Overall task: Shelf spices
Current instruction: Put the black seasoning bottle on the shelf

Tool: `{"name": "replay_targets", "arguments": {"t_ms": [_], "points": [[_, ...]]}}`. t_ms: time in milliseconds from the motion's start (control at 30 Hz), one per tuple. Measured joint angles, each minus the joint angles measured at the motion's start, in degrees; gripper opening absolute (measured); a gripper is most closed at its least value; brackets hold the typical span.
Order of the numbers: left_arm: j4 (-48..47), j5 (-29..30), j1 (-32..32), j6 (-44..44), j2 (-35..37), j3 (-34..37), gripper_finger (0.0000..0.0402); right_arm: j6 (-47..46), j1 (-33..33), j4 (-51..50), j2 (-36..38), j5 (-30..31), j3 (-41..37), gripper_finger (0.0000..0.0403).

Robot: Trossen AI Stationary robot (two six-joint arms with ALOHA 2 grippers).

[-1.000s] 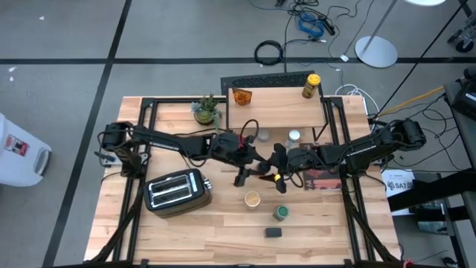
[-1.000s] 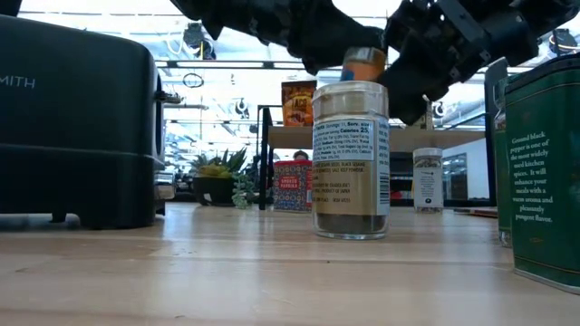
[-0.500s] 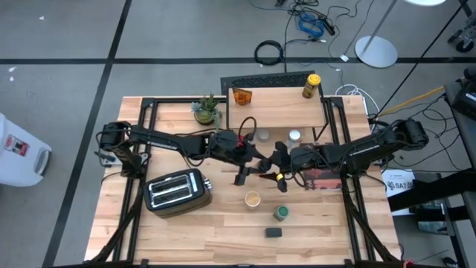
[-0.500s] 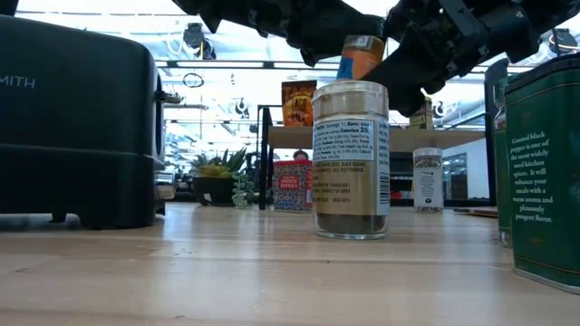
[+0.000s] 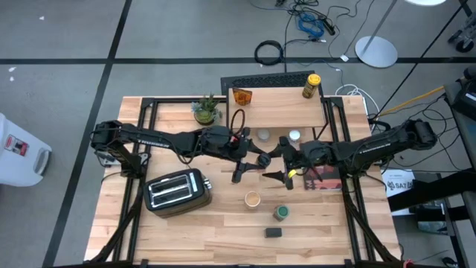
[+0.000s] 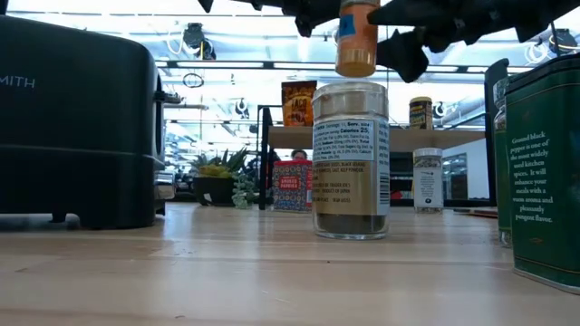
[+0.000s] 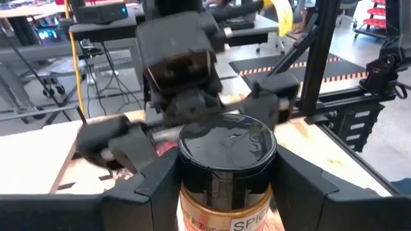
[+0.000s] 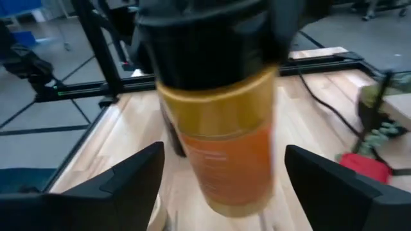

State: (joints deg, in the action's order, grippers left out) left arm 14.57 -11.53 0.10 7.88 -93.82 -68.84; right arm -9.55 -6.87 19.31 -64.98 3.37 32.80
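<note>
Standing farthest out in front of the shelf [image 5: 279, 110], set back from the near edge of the tabletop [image 5: 186, 231], are a small black tin [image 5: 273, 232], a green tin [image 5: 280, 213] and a clear glass jar [image 6: 351, 158] of brown spice. A black toaster [image 5: 177, 191] is sitting out to the shelf's front left.

Closer to the shelf, still in front of it and raised above the tabletop, the two dark arms are meeting. The left hand [image 7: 226, 186] is gripping an orange spice jar [image 6: 356, 36] with a black lid, its fingers pressed against both sides of the jar. The right hand [image 8: 228, 186] is facing it with its fingers spread wide on either side of the jar, clear gaps showing between them and the jar.

Two small white-capped jars [image 5: 264, 135] are standing just in front of the shelf's front edge. On the shelf's wood top, an orange packet [image 5: 240, 96] is resting near the left end and a yellow-lidded jar [image 5: 311, 86] near the right end. A green potted plant [image 5: 206, 110] is sitting just left of the shelf.
</note>
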Motion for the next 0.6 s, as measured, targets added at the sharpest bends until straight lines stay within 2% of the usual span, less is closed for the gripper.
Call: {"name": "replay_targets", "arguments": {"t_ms": [300, 467, 600], "points": [[3.32, 0.02, -0.23, -0.07, -0.02, 0.04, 0.0204, 2.73, 0.03, 9.09, -4.73, 0.53, -0.04, 0.0313], [4.06, 0.04, -0.5, -0.09, -0.07, 0.07, 0.0204, 3.2, -0.03, 9.19, -5.87, 2.27, -0.04, 0.0312], [3.96, 0.05, -0.5, -0.09, -0.07, 0.07, 0.0204, 3.71, -0.65, 9.27, -5.87, 3.95, -0.04, 0.0286]]}}
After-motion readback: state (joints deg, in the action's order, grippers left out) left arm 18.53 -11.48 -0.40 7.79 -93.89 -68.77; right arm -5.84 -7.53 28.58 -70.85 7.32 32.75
